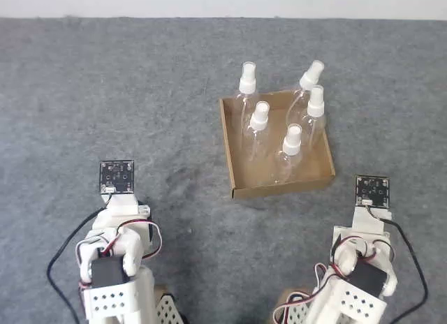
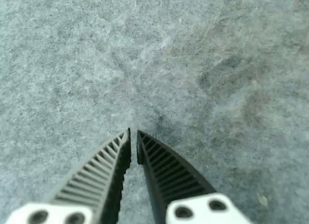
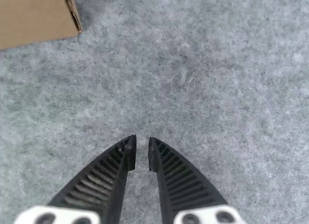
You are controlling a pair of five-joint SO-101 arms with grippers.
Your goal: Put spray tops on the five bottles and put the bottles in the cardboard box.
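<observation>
At the left, the left arm [image 1: 115,258] sits folded at the near edge of the grey felted worktop [image 1: 140,93], its left pincer [image 2: 133,132] pressed almost together over bare felt, only a sliver between the tips and nothing pinched. Toward the middle-right stands the cardboard box [image 1: 279,188], a shallow open tray, and all five bottles [image 1: 262,144] appear to stand inside its walls, each wearing a white spray top [image 1: 291,139]; the far two rise above the back rim and one leans a little. By that layout the task looks complete. The bottles are clear, thin-walled and seemingly empty, so probably light, slick and easy to tip or dent; a hold on the neck just under the spray top, or low on the body with gentle pressure, would suit them best. At the right, the right arm [image 1: 360,268] sits likewise, its right pincer [image 3: 142,138] nearly closed on nothing, near the box corner [image 3: 38,16].
</observation>
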